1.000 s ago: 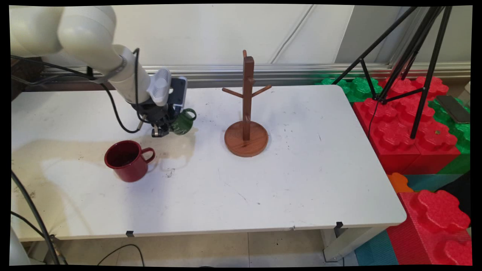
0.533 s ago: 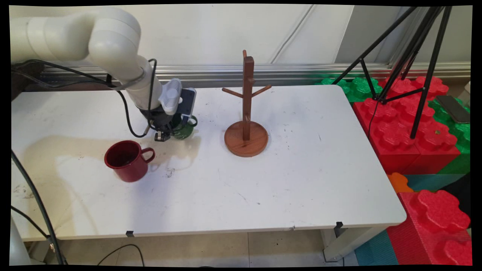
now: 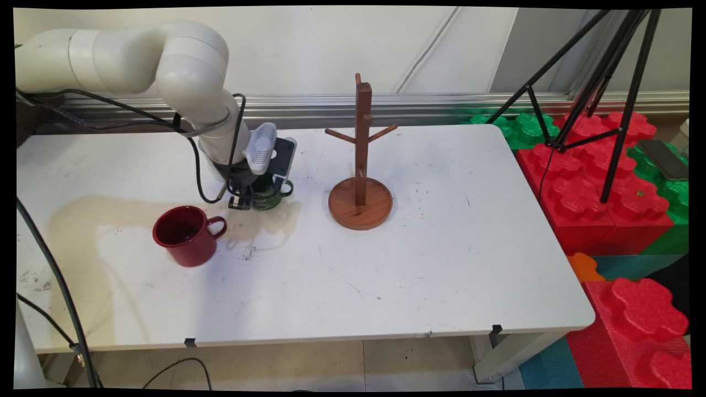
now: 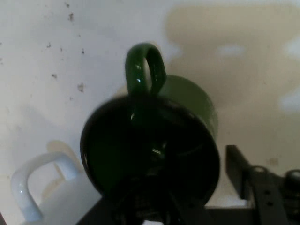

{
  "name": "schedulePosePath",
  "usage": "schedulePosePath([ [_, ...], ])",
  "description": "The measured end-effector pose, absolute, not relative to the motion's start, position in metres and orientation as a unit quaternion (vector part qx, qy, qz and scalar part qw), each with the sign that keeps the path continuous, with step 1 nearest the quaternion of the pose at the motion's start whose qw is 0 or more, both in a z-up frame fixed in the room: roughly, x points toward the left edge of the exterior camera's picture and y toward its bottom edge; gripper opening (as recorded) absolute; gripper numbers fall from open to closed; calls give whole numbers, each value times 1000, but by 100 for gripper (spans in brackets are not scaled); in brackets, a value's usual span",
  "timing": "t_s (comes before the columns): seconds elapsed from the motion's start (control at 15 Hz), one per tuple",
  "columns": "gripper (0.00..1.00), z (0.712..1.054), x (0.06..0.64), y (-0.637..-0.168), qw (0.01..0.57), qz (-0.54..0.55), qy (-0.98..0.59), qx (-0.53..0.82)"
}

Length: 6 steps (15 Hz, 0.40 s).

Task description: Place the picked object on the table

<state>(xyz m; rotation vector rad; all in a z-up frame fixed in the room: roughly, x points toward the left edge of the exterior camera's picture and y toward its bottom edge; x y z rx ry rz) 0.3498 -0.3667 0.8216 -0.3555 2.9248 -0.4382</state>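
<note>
The pincer is open at the green mug's rim, the mug just beneath it.

White table, pale wall, tiled floor

No text, label, brand, number or sign can be read in either view. The green mug at the left of the table (the one under the arm's hand) shows no lettering that can be made out, and the red mug nearer the front edge is plain on the side that faces the camera.
</note>
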Motion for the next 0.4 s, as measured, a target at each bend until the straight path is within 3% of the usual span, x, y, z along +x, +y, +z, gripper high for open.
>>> schedulePosePath([
  [0.4, 100, 823, 345, -370, 88, -151, 978, -113],
])
